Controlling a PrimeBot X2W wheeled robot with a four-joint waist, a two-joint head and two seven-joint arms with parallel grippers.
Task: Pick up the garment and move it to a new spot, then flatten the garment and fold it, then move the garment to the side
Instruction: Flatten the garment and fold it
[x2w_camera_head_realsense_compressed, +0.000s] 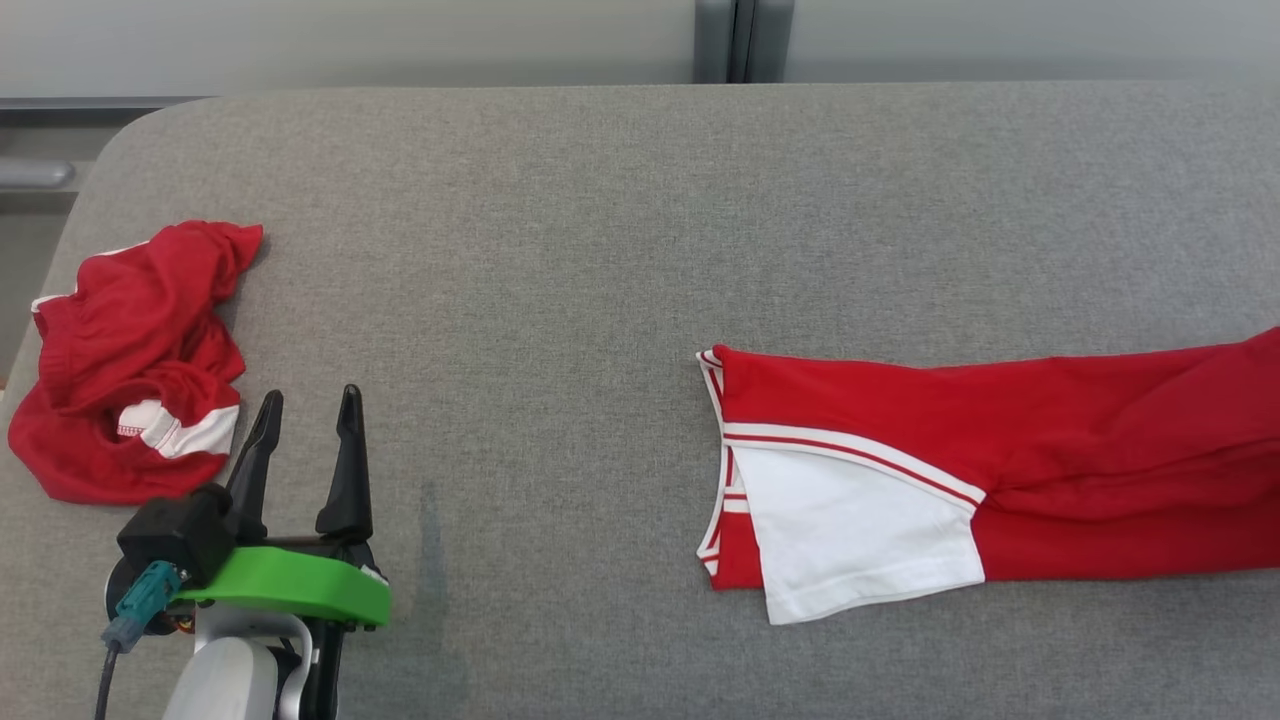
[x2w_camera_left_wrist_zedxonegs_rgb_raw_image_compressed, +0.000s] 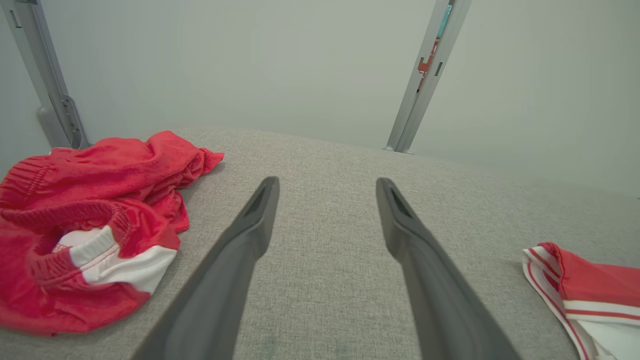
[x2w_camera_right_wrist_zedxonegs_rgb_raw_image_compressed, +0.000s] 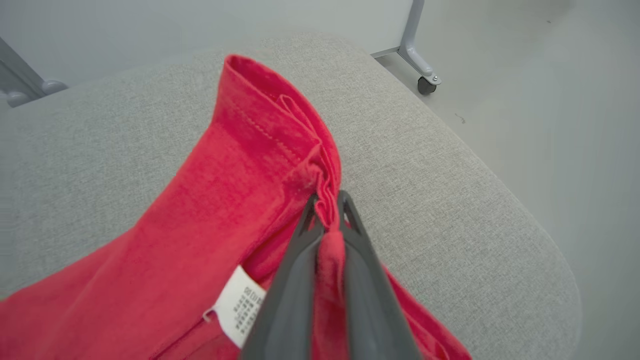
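Right pincer: pressed together on a bunched fold of the garment, near its hemmed edge. The garment is red, with a white panel and red-and-white striped trim, and lies stretched along the right half of the grey worktop. White sewn-in label beside the fingers; print too small to read. Left pincer: spread, holding nothing. Just beside it lies a crumpled red-and-white second garment, well apart from the first.

A grey counter fills the frame. At right a red-and-white garment lies stretched out flat, running off the right edge. At left sits a crumpled red heap; just beside it, lower left, the left jaws stand apart, empty.
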